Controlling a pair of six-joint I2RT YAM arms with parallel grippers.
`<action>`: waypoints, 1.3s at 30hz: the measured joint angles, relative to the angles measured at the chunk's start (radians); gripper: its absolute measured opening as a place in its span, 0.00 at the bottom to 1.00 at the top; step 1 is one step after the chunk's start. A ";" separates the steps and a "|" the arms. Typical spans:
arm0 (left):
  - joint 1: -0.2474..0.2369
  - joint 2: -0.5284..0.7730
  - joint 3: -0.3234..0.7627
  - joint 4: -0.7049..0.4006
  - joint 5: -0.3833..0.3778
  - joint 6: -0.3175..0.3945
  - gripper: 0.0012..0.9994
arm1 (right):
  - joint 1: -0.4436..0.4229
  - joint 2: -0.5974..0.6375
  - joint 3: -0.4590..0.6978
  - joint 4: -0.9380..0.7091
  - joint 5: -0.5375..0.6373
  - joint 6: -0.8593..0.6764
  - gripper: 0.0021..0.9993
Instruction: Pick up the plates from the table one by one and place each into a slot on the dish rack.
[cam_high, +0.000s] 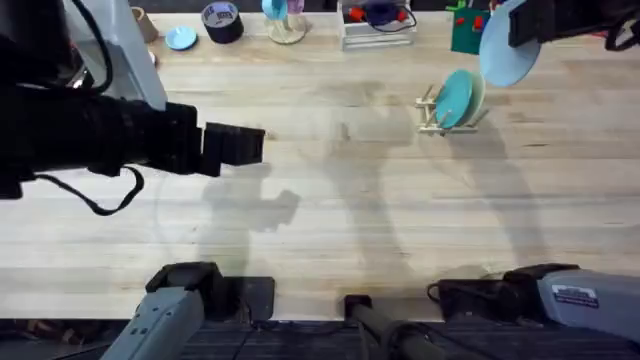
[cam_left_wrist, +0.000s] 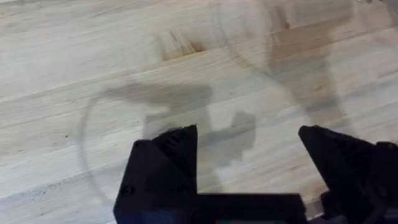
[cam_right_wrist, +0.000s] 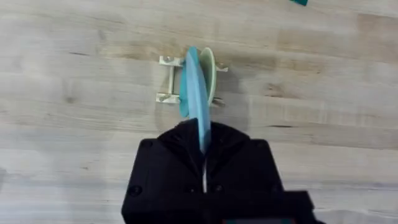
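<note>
overhead looks down, wrist cameras near table

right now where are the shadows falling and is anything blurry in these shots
Overhead: soft arm shadows spread across the table mid-board, and the left arm looms large, dark and blurred. Left wrist: the open left claw casts its shadow on bare planks. Right wrist: the right claw grips the light blue plate edge-on above the dish rack, its near edge soft.

A light blue plate hangs edge-on above the dish rack, where a cream plate stands.
</note>
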 joint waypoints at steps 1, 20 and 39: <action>0.000 0.000 0.000 0.000 0.000 0.000 0.99 | 0.003 0.000 0.000 0.000 0.000 0.005 0.03; 0.000 0.000 0.000 -0.012 0.000 0.000 0.99 | 0.056 0.152 0.001 0.014 0.000 0.094 0.03; 0.000 0.000 0.000 -0.014 -0.018 0.000 0.99 | 0.061 0.242 0.001 0.014 0.000 0.144 0.03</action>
